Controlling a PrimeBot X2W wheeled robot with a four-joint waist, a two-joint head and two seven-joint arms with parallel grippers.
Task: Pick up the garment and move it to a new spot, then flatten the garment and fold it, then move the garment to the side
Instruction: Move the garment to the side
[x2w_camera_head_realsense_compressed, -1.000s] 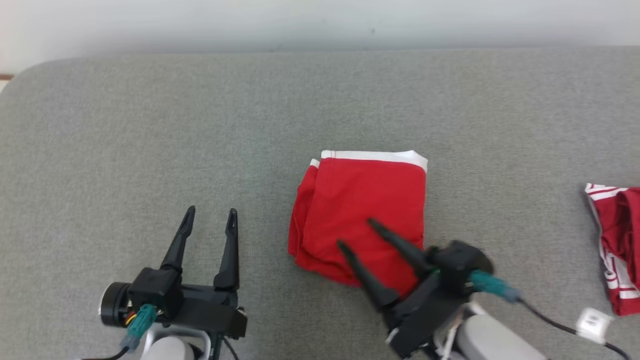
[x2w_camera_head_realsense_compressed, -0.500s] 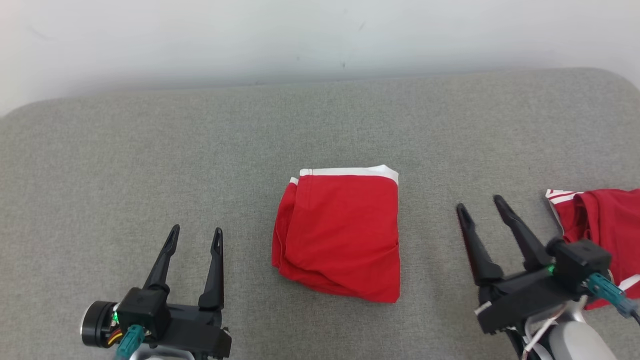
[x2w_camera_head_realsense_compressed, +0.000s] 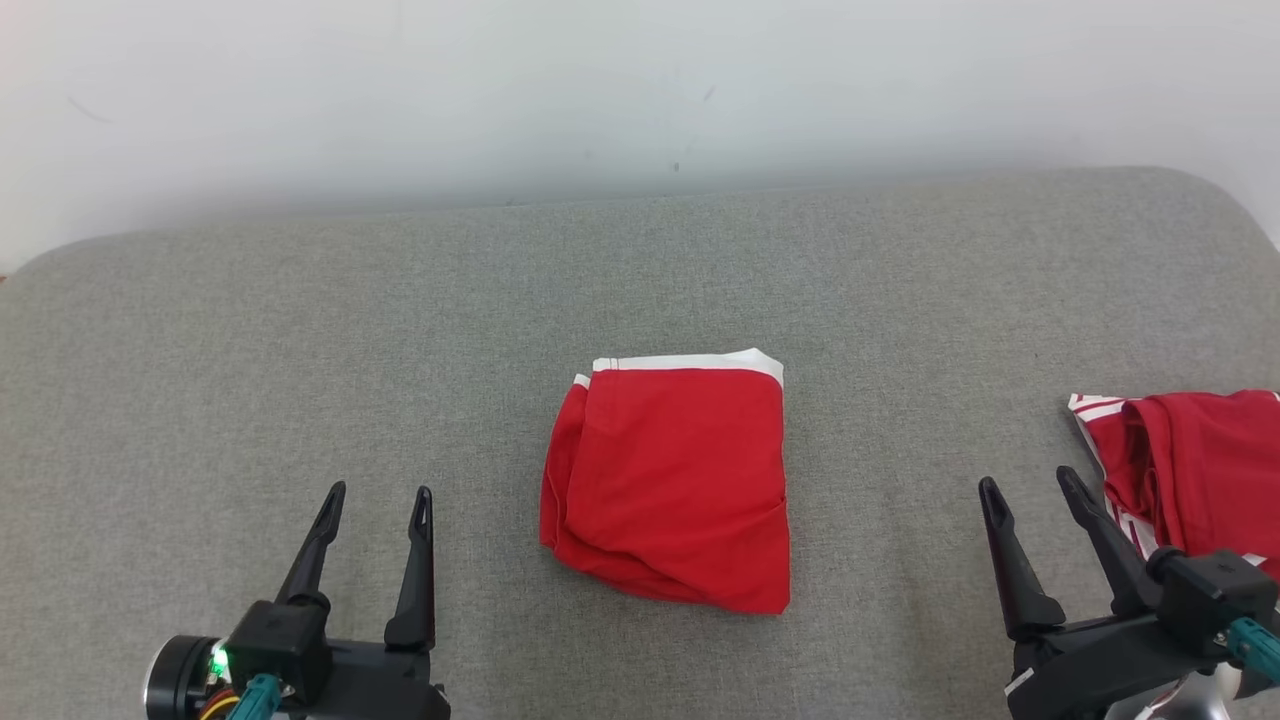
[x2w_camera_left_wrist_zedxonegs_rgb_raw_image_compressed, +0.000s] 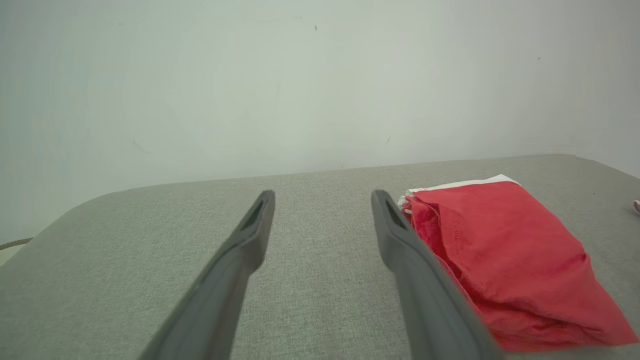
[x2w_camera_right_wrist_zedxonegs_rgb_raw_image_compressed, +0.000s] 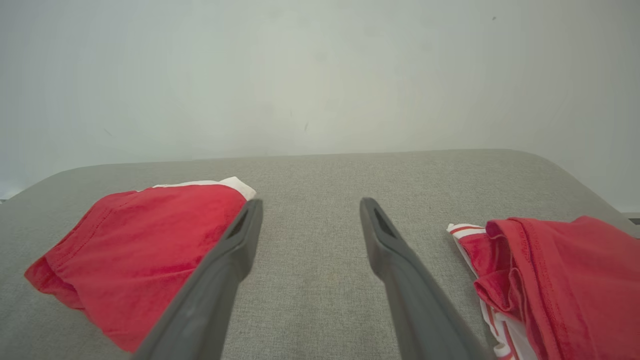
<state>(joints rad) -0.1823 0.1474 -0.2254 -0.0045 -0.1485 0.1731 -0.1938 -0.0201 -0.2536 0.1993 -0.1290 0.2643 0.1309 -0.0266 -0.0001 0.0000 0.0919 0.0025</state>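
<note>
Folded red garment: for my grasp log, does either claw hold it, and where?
Nothing held: left claw and right claw stand open, clear of the folded red garment.

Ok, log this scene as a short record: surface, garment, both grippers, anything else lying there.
surface: grey fabric surface, with a pale wall behind it
garment: red garment with a white band, folded into a rough rectangle, lying mid-surface
left arm: left gripper open, empty, left of the garment and apart from it
right arm: right gripper open, empty, fingers pointing between the two garments
other: striped red garment, crumpled, far right
</note>
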